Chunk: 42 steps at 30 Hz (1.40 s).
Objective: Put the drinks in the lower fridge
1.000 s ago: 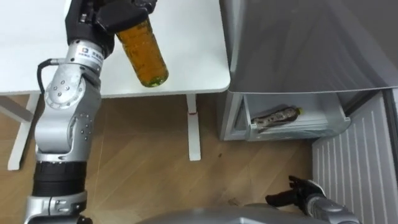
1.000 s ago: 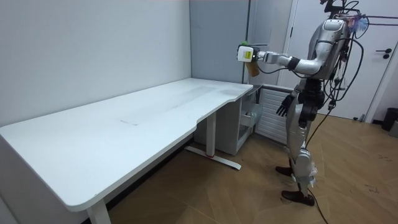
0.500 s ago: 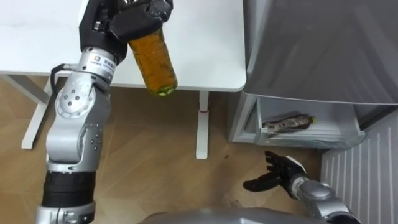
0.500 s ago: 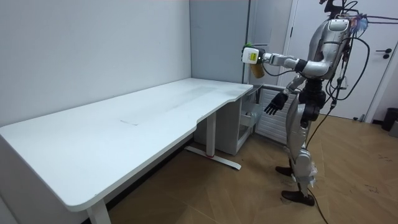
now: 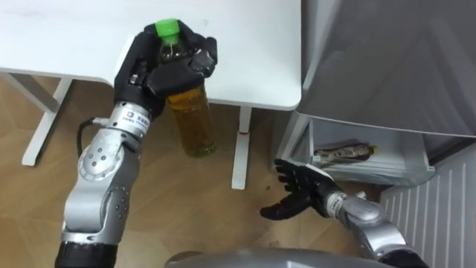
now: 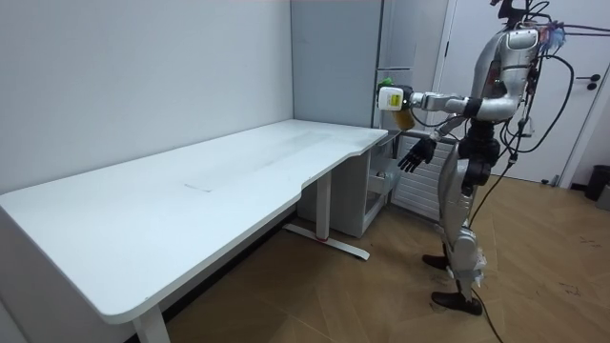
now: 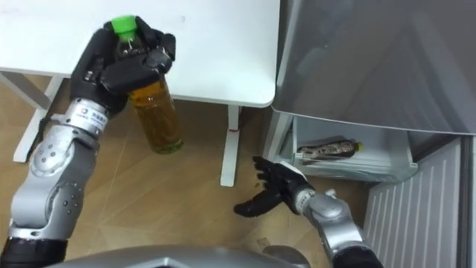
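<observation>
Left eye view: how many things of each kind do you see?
Bottles: 2, the green-capped bottle in the left hand and the lying bottle in the fridge
Tables: 1, the white table
Fridges: 1
Total: 4

Table (image 5: 245, 67) left, fridge (image 5: 387, 59) right — one bottle (image 5: 343, 154) low inside it

I stood on the wooden floor (image 6: 362, 295) at the far end of the long white desk (image 6: 191, 186), facing the tall grey fridge (image 6: 334, 67). My left forearm reached out level from the bent elbow, with my left hand (image 6: 391, 97) wrapped round an amber bottle (image 6: 407, 119) that hung below it. My right hand (image 6: 414, 156) was lower, fingers spread, near the fridge's open lower compartment (image 6: 381, 181)
</observation>
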Motion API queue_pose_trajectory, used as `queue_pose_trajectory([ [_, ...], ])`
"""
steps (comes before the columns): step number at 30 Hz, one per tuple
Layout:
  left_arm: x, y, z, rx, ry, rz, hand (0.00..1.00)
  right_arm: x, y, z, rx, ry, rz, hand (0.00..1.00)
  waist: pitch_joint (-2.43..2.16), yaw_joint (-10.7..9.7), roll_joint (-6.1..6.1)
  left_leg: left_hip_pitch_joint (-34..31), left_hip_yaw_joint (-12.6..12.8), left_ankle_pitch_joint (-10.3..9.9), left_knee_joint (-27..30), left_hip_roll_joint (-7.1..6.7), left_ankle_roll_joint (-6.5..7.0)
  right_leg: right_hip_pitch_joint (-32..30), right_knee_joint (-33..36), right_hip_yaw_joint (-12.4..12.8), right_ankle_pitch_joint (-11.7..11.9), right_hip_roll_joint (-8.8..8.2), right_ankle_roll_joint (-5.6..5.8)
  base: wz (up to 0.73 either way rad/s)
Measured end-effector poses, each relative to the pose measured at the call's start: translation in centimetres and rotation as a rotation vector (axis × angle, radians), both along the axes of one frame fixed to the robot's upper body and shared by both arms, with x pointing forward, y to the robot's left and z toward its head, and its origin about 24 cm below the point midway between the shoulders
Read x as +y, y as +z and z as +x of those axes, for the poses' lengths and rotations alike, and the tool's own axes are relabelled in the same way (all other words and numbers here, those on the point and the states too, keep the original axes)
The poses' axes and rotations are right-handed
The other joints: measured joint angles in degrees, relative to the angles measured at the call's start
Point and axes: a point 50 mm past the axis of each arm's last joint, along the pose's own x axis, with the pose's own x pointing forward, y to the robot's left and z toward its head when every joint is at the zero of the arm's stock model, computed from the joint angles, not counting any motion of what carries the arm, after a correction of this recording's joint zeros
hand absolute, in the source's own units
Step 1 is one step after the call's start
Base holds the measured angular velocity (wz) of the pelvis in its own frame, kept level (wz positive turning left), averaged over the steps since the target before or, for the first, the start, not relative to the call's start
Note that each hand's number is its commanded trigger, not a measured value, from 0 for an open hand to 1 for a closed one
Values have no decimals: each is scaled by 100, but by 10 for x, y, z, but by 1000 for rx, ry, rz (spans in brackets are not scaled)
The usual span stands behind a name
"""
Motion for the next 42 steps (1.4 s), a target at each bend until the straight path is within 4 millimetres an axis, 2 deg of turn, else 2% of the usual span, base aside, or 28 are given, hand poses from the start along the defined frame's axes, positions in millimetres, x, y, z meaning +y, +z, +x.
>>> queue_pose_trajectory([
  [6, -3, -19, -4, 73, -17, 13, 100, 13, 18, 12, -56, 98, 109, 0, 6, 120, -5, -124, -74, -1, 22, 0, 2, -75, -7, -88, 1, -7, -2, 5],
  [11, -11, -35, -7, 135, -54, 36, 100, 21, 28, 19, -77, 145, 188, 0, 12, 139, 2, -195, -153, -1, 117, -1, 1, -88, -14, -174, 1, -19, -2, 10],
  [16, -21, -40, -10, 154, -127, 41, 100, 30, 30, 16, -55, 144, 297, 0, 17, 133, -3, -194, -140, -1, 104, -1, 1, -85, -20, -168, 1, -19, -2, 0],
  [21, -35, -42, -13, 157, -230, 24, 100, 38, 40, 19, -69, 134, 436, 0, 26, 101, -20, -192, -106, -2, 74, 0, 1, -97, 2, -129, 3, -13, -5, -3],
  [37, -66, -45, -23, 162, -426, -5, 100, 52, 41, 12, -15, 177, 585, 0, 32, -85, -37, -233, -52, -2, 43, 5, 1, -209, 63, -123, 7, -19, -11, -1],
  [38, -66, -44, -22, 159, -433, -5, 100, 52, 42, 11, -12, 175, 593, 55, 31, -88, -39, -272, -53, -2, 49, 5, 1, -247, 72, -123, 7, -19, -11, 0],
  [39, -66, -44, -22, 157, -437, -4, 100, 52, 42, 11, -12, 176, 594, 99, 31, -96, -38, -312, -52, -2, 66, 5, 1, -282, 77, -121, 8, -19, -12, 0],
  [42, -68, -45, -23, 160, -449, -3, 100, 50, 41, 10, 0, 183, 593, 100, 34, -131, -35, -356, -57, -3, 95, 6, 0, -307, 80, -122, 8, -19, -13, 0],
])
